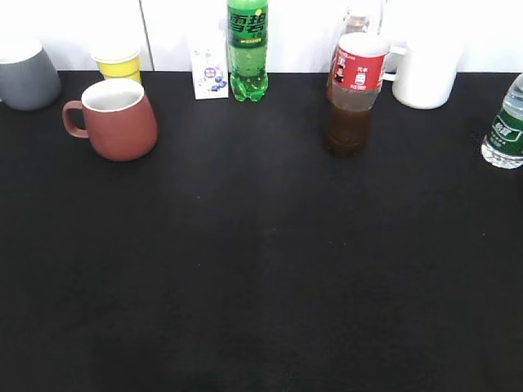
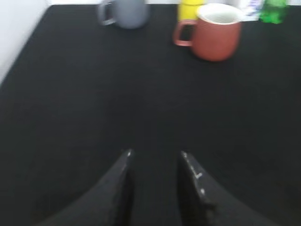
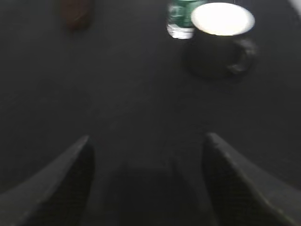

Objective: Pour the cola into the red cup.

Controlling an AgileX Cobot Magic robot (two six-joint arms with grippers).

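Observation:
The cola bottle (image 1: 351,90), clear with dark brown liquid and a red label, stands upright at the back right of the black table; its blurred base shows at the top left of the right wrist view (image 3: 75,14). The red cup (image 1: 118,118) stands upright at the back left, handle to the left, and shows in the left wrist view (image 2: 216,35). Neither gripper shows in the exterior view. My left gripper (image 2: 156,155) is open and empty over bare cloth, well short of the red cup. My right gripper (image 3: 148,139) is wide open and empty, far from the cola.
Along the back stand a grey mug (image 1: 29,73), a yellow paper cup (image 1: 118,61), a small white carton (image 1: 210,73), a green Sprite bottle (image 1: 248,49) and a white mug (image 1: 425,73). A green-labelled water bottle (image 1: 507,122) stands at the right edge.

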